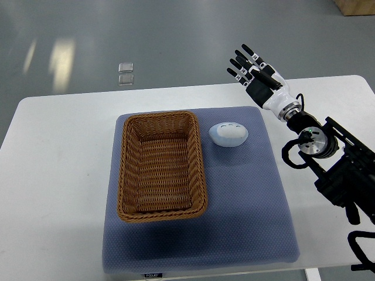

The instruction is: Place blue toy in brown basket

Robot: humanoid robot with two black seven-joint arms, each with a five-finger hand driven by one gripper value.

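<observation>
A pale blue, rounded toy (228,134) lies on the blue-grey mat (246,193), just right of the brown wicker basket (159,165). The basket is rectangular and holds nothing. My right hand (253,69) hovers above the table's far edge, up and to the right of the toy, apart from it. Its fingers are spread and hold nothing. Its black arm enters from the right edge. The left arm does not show.
The mat lies on a white table (53,175) with grey floor beyond the far edge. Two small clear squares (125,73) lie on the floor behind the table. A cardboard box corner (356,6) shows at the top right.
</observation>
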